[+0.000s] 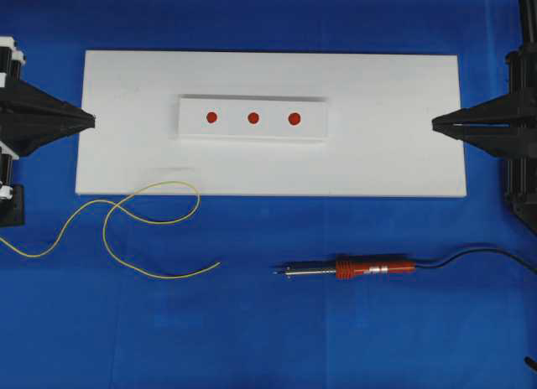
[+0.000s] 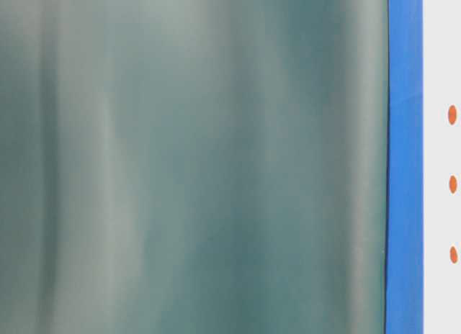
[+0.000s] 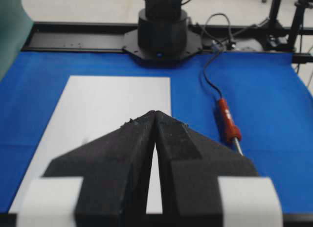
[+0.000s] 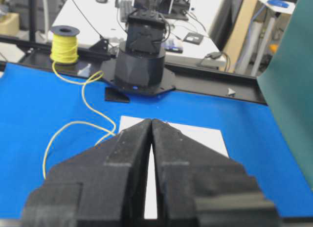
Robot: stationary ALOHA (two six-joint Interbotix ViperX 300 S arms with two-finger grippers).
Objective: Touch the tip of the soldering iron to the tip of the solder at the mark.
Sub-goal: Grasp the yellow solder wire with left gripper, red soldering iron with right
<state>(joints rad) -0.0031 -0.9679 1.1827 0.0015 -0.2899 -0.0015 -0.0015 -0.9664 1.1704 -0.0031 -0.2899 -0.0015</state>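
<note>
The soldering iron [image 1: 361, 267] lies on the blue cloth below the white board, red handle to the right, silver tip pointing left; the left wrist view shows the soldering iron [image 3: 228, 121] too. The solder [image 1: 126, 213], a thin yellow wire, loops on the cloth at lower left; the solder [image 4: 73, 124] shows in the right wrist view, running to a spool. Three red marks, the middle mark [image 1: 252, 117] among them, sit on a raised white strip. My left gripper [image 1: 91, 119] is shut and empty at the board's left edge. My right gripper [image 1: 435, 124] is shut and empty at its right edge.
The white board [image 1: 377, 163] lies across the blue cloth. The iron's black cord [image 1: 478, 253] runs off to the right. A yellow solder spool [image 4: 64, 43] stands beside the far arm base. A green sheet [image 2: 194, 161] fills most of the table-level view.
</note>
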